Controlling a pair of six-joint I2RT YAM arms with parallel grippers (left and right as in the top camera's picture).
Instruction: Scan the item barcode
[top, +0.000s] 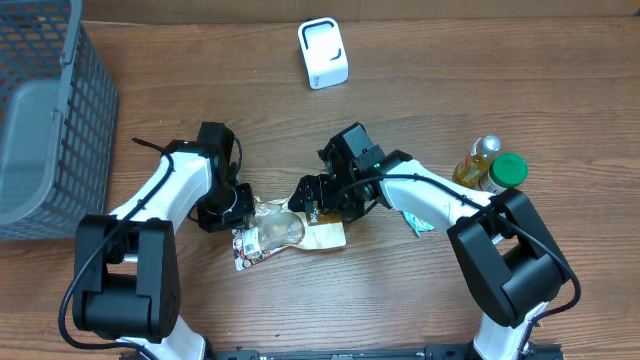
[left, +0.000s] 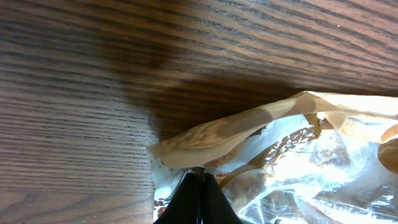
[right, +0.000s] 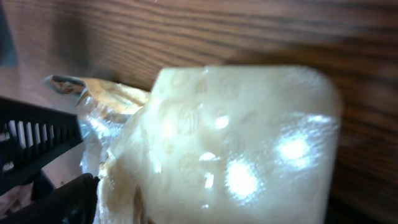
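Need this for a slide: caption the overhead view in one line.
Mid-table, left gripper pinches the clear bag, right gripper open at its other side, white scanner beyond.

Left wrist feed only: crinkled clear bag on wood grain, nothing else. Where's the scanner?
Observer: The white boxy scanner stands near the far edge of the wooden table, well apart from the crinkled clear plastic bag.
Operator: Right arm?
Observer: The right claw is open at the bag's right end.
Operator: Anything on my side?
Observer: A grey mesh basket sits at the table's left edge.
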